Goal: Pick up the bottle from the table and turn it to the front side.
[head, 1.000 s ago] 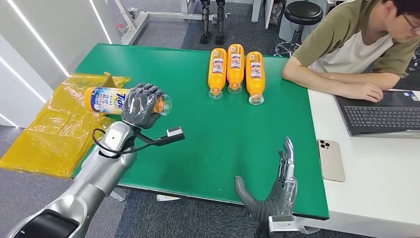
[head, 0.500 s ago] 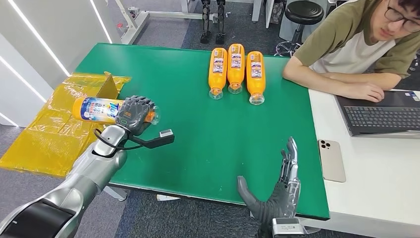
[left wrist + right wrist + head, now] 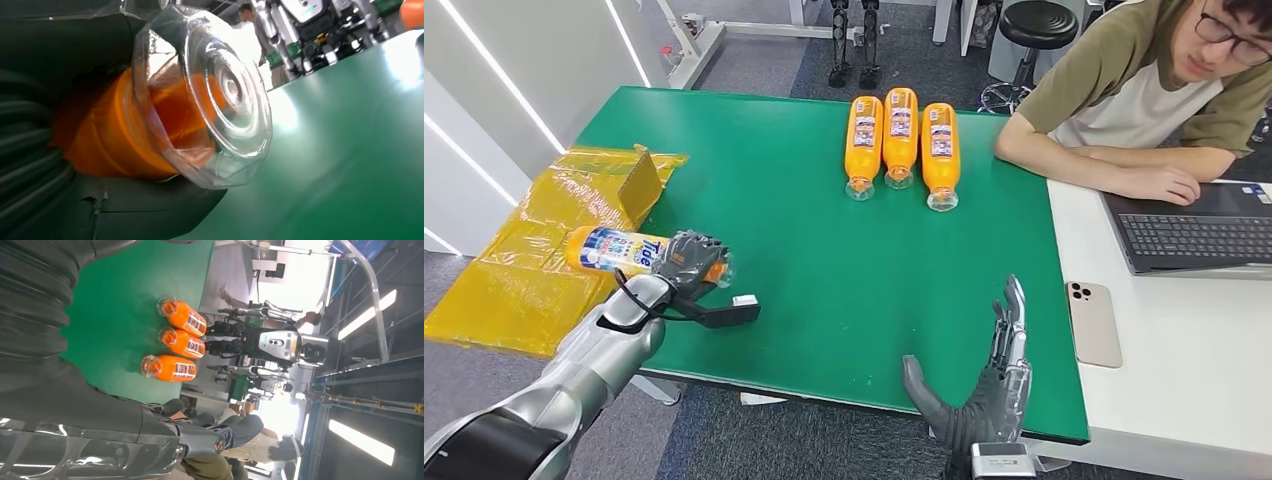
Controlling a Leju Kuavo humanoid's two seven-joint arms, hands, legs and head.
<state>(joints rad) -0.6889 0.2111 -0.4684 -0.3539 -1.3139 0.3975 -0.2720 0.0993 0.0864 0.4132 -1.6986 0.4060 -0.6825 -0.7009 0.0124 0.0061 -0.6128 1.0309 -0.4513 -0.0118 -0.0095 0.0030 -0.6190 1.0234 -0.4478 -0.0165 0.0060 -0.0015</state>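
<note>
Green covers the bench [image 3: 844,260] across the middle of the head view, and at its left edge your left robot hand [image 3: 689,262] is wrapped around the bottle [image 3: 614,250], gripping near the clear cap while the base end points out over the yellow plastic sheet [image 3: 534,270] at left. You hold it lying sideways, probably so the wrist can roll the label round to face front. Three orange bottles [image 3: 899,140] lie in a neat row, labels up, at the upper centre, seemingly the pattern to match. Your right robot hand [image 3: 984,385] sits at the lower edge, fingers spread and holding nothing. From the wrist camera you see the bottle's clear cap close up; the fingers hide part of the label, so its facing is hard to judge.
</note>
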